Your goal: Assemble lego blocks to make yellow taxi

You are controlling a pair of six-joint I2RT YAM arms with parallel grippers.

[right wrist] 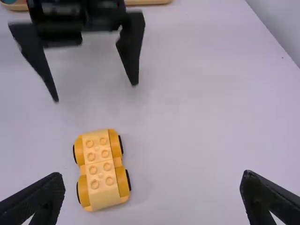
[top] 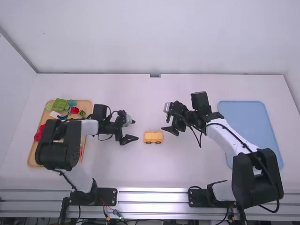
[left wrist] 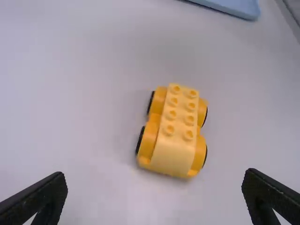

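Right now you have one yellow car (top: pixel 153 137) on white table (top: pixel 154 173), between your two grippers, touching neither. Count four black-edged wheels (left wrist: pixel 140 139), two per side, and eight studs (left wrist: pixel 170 114) on top, four rows of two. Left gripper (top: pixel 135 130): both fingers spread wide, nothing grasped. Right gripper (top: pixel 164 119): same, two fingers apart, nothing grasped. Two trays: one wooden tray (top: pixel 33 159) at left, with coloured blocks (top: pixel 60 104) partly hidden, so total uncertain; one blue tray (top: pixel 248 122) at right.
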